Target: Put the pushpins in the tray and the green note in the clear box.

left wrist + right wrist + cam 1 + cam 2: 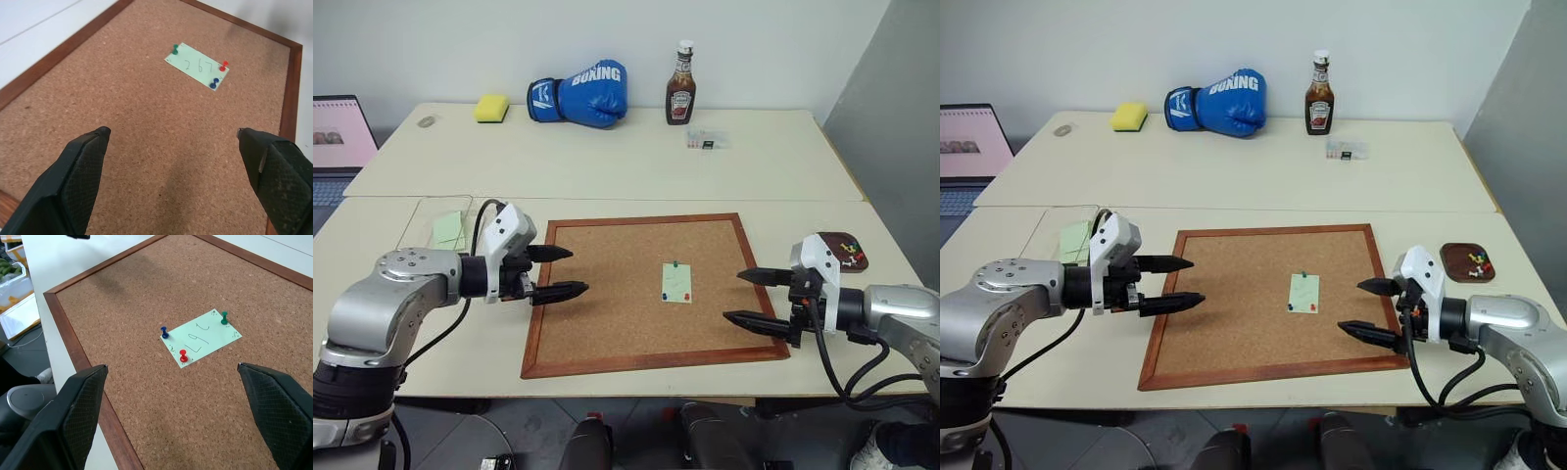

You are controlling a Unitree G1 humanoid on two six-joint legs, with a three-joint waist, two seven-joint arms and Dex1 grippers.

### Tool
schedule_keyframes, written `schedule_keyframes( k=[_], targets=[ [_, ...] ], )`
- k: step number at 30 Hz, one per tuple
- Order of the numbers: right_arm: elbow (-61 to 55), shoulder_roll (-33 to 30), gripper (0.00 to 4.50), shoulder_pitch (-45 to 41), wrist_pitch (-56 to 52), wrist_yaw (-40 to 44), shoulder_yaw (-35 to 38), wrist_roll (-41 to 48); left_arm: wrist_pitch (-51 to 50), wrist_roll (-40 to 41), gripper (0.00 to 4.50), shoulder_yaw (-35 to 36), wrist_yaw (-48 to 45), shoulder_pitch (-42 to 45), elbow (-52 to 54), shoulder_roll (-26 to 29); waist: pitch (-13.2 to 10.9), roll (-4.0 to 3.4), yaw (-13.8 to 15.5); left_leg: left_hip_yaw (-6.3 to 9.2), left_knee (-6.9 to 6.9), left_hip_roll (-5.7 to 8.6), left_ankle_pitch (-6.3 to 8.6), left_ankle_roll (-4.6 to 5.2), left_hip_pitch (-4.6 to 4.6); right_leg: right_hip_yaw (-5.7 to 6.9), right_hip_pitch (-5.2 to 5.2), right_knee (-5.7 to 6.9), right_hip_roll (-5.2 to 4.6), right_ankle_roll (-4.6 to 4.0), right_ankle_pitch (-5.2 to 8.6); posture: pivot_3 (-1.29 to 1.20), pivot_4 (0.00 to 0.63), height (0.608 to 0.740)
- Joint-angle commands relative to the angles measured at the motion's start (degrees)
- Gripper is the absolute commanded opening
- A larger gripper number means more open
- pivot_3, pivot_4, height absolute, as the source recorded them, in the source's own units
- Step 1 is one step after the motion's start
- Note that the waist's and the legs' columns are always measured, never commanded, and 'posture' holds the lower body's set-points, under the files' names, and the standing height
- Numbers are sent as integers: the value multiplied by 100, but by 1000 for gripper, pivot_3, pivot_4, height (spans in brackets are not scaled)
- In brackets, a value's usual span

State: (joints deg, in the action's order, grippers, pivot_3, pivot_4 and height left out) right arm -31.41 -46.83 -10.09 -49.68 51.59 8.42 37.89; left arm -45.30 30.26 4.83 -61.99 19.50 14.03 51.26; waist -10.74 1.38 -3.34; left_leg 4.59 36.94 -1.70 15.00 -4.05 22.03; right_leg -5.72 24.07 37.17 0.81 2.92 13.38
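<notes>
On the cork board, three pushpins (183, 355), one green note (200, 338)

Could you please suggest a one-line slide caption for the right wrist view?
Open right gripper poised above the cork board, facing the green note held by green, blue and red pushpins.

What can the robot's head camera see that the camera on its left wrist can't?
The left eye view alone takes in the tray with spare pins, the clear box, a blue boxing glove, a ketchup bottle, a yellow sponge and the open right hand. The left wrist view alone makes out writing on the paper. Both show the green note pinned to the cork board and the open left hand.
</notes>
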Motion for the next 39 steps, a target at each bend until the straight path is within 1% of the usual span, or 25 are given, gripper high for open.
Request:
schedule_keyframes(
  k=[1, 6, 9, 13, 16, 19, 21, 22, 24, 29, 31, 33, 37, 39],
  targets=[
    [-64, 43, 4500, -202, -45, -182, 105, 176, 233, -67, 4436, -5, -52, 152, -90, 65, 0, 0, 0, 0, 0, 0, 0, 0, 0, 0, 0, 0, 0, 0, 0, 0, 150, 740],
    [-112, 36, 4500, -111, -128, -257, 115, 302, 97, 56, 4436, -48, -142, 256, -114, 142, 0, 0, 1, 1, 0, 0, 0, 0, 0, 1, 0, 3, 0, 2, -1, 0, 150, 740],
    [-23, -81, 4500, 4, -98, -132, 186, 340, 69, 76, 4436, -87, -185, 292, -60, 156, 0, 0, 5, 1, 0, 0, 0, 0, 2, 1, 1, 2, 0, 5, -3, 0, 150, 740],
    [123, -202, 4500, 94, -99, -31, 238, 385, 241, -6, 4436, -206, -252, 287, -129, 97, 0, 0, 6, 0, 1, 0, 0, 0, 2, 0, 2, 2, 0, 5, -3, 0, 150, 740],
    [225, -339, 4500, 198, 39, 117, 236, 321, 477, -162, 4436, -379, -197, 305, -168, -25, 0, 0, 7, 0, 2, 0, 0, 0, 2, 0, 1, 3, 0, 5, -3, 0, 150, 740],
    [387, -366, 4500, 167, 116, 137, 251, 300, 487, -119, 4436, -401, -8, 422, -82, -268, 0, 0, 10, 0, 3, 0, 0, 0, 1, -1, 0, 4, 0, 6, -4, 0, 150, 740],
    [520, -361, 4500, 111, 209, 115, 182, 185, 489, -63, 4079, -388, 120, 489, 31, -447, 0, 1, 10, 0, 5, 0, 0, 0, 1, 0, 0, 4, 0, 6, -4, 0, 150, 740],
    [577, -379, 4500, 125, 303, 126, 161, 99, 468, -33, 4000, -397, 162, 502, 97, -516, 0, 1, 10, 0, 5, 0, 0, 0, 1, 0, 0, 4, 1, 8, -5, 0, 150, 740],
    [642, -357, 4500, 158, 436, 122, 153, 3, 516, -58, 3617, -453, 192, 509, 169, -601, 0, 0, 9, 0, 5, 0, 0, 0, 1, -1, -1, 4, 1, 8, -5, 0, 150, 740],
    [649, -7, 4500, 58, 700, -305, 18, -261, 754, -215, 2656, -601, 242, 595, 22, -819, 0, 0, 8, 0, 3, 0, 0, 0, 1, -1, 0, 6, 1, 8, -5, 0, 150, 740],
    [629, 30, 4500, 162, 880, -338, -46, -411, 834, -286, 2349, -681, 327, 598, 21, -911, 0, 1, 9, 0, 4, 0, 0, 0, 0, -1, -1, 6, 2, 9, -6, 0, 150, 740],
    [610, 185, 4500, 177, 1060, -507, -191, -622, 1015, -429, 1907, -784, 408, 565, -17, -1022, 0, 0, 10, 0, 5, 1, 0, 0, 0, -3, -1, 7, 1, 10, -6, 0, 150, 740],
    [664, 560, 4500, 37, 1391, -884, -611, -1093, 1521, -777, 1291, -977, 614, 390, -271, -1343, 1, 0, 8, -1, 6, 1, 0, 0, -3, -4, -4, 7, 1, 10, -7, 0, 150, 740],
    [801, 874, 4500, -81, 1516, -1119, -821, -1285, 1850, -1061, 835, -1161, 808, 282, -498, -1567, 1, -1, 3, 0, 5, 1, -1, -1, -3, -4, -2, 10, 1, 10, -7, 0, 150, 740]
  ],
)
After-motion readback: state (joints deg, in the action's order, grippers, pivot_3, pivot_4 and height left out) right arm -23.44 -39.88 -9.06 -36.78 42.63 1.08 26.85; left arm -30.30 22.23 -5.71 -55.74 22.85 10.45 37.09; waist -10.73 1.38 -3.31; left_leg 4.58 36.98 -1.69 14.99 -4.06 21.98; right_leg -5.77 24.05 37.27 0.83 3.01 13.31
